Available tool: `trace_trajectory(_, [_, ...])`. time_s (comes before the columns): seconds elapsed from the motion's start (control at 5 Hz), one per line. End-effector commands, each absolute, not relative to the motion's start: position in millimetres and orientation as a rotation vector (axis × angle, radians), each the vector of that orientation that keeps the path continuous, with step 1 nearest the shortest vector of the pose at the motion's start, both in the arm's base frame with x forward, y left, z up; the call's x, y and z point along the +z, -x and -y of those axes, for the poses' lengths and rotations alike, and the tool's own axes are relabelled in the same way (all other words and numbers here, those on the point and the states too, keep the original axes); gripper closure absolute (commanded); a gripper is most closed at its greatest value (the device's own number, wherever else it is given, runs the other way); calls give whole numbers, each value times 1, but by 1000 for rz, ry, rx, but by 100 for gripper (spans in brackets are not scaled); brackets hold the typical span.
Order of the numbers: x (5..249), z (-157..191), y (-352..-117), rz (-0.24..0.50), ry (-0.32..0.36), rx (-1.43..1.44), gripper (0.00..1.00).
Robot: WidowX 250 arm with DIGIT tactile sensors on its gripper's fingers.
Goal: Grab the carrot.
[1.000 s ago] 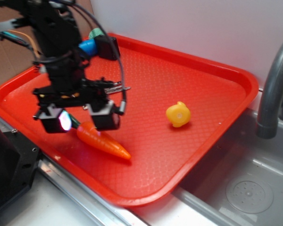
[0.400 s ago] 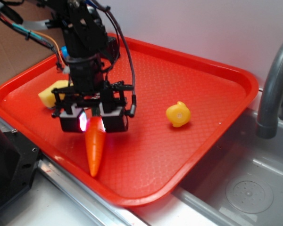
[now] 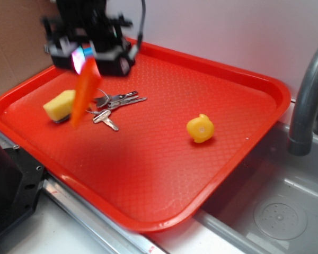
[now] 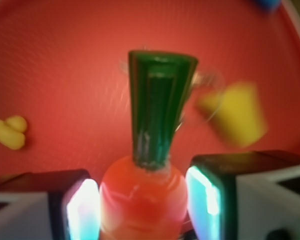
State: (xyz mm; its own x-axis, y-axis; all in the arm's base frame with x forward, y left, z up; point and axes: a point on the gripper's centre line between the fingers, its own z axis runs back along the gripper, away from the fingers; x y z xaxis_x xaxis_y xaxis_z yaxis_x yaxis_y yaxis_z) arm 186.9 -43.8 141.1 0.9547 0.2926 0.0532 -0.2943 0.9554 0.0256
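Gripper (image 3: 90, 57) is up in the air over the tray's (image 3: 265, 84) far-left corner, fingers (image 4: 202, 192) closed on the carrot (image 3: 84, 94) at its thick end, just below the green stem cap (image 4: 160, 107). Carrot hangs tip-down, slightly tilted, clear of the tray surface; exterior view is motion-blurred, so exact tilt is hard to read. Wrist view shows the orange shoulder pinched between both lit pads, stem sticking out past them. Below the hanging tip: yellow sponge wedge (image 3: 61, 104) near the left edge, bunch of keys (image 3: 112, 106) just beside it toward the middle. Small round yellow toy (image 3: 200, 128) sits well apart, toward the right edge. Grey tap (image 3: 307, 95) and sink beyond the tray's right rim. Judgement: grasp looks made, step in hand is carrying the lift through. The carrot is glossy and tapered and held at one end, so it could swing or slide out of the pads. Best to keep the squeeze steady, rise smoothly without jerks, and keep the dangling tip from brushing sponge or keys. A hold so close to the stem leaves little margin; avoid fast sideways moves.
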Motion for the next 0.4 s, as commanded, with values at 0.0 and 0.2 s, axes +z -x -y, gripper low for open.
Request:
trace_trajectory(0.0, [245,38,-218,19,-387,277,100])
trace_trajectory(0.2, [257,41,-222,9,-409,251,100])
